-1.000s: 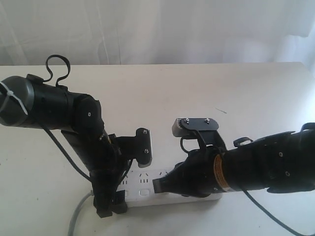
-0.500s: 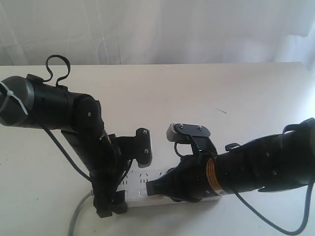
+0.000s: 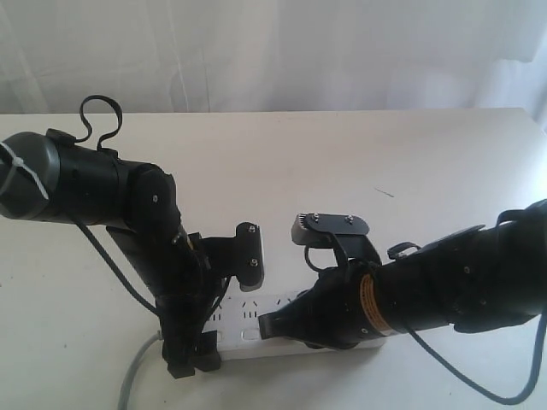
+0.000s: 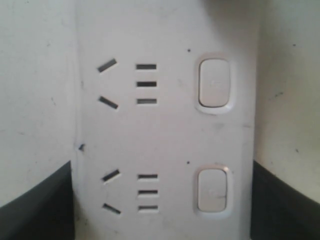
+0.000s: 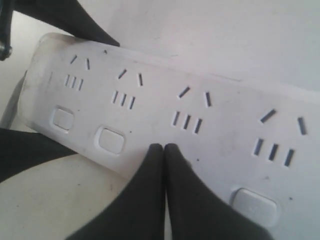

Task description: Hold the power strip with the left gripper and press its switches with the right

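The white power strip [image 3: 244,318] lies near the table's front edge, with its grey cord [image 3: 132,376] leaving at the left. My left gripper [image 3: 190,354] is shut on its left end. In the left wrist view its black fingers [image 4: 35,205] press both long sides of the power strip [image 4: 165,130], with one switch [image 4: 214,82] between them. My right gripper [image 3: 263,325] is shut. Its joined tips [image 5: 164,147] rest on the power strip [image 5: 225,120] in the switch row, between one switch [image 5: 111,140] and another [image 5: 255,205]. The switch under the tips is hidden.
The white table [image 3: 385,154] stretches back to a pale curtain [image 3: 299,51]. A small dark mark [image 3: 385,192] lies on the table behind the right arm. Both bulky arms crowd the front, over the strip.
My right gripper has slid a little to the left along the strip and dropped slightly. The left arm and the strip have stayed still.
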Controlling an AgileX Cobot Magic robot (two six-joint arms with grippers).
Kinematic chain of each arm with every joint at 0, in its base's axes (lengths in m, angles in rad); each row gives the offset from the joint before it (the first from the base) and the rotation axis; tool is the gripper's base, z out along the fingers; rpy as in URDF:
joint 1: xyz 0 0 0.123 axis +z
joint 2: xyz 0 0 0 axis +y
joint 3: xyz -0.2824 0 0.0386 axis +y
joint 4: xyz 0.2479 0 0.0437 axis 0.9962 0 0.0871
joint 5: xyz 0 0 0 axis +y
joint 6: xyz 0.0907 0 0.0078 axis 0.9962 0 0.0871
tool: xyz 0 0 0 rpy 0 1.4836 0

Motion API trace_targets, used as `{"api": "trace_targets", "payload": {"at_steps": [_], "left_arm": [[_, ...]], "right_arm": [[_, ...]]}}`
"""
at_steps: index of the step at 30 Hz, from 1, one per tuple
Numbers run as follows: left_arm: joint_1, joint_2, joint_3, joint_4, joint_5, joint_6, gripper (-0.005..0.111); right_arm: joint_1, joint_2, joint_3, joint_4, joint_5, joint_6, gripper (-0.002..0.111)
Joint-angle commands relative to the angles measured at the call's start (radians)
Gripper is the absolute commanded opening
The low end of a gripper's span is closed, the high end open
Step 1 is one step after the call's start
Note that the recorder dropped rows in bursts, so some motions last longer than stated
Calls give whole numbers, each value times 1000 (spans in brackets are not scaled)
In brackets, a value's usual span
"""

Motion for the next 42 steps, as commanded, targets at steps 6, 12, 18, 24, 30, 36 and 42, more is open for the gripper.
{"api": "trace_targets", "payload": {"at_steps": [6, 12, 18, 24, 30, 36, 42], "left_arm": [[-5, 55, 31, 33, 97, 16, 0], [-5, 55, 31, 36, 105, 16, 0], [-5, 55, 31, 41, 106, 18, 0], [-5, 55, 31, 40, 120, 18, 0], [-5, 55, 31, 40, 121, 18, 0], [-5, 55, 31, 40, 121, 18, 0], [-5, 55, 31, 40, 121, 18, 0]], "right_arm": [[-1, 10, 30, -63, 84, -38, 0], [-1, -145, 26, -63, 218, -62, 0], [-1, -141, 26, -58, 194, -46, 0], [-1, -114, 54, -58, 188, -46, 0], [-1, -114, 93, -60, 184, -46, 0], [-1, -114, 95, -60, 184, -46, 0], [-1, -114, 94, -34, 141, -46, 0]]}}
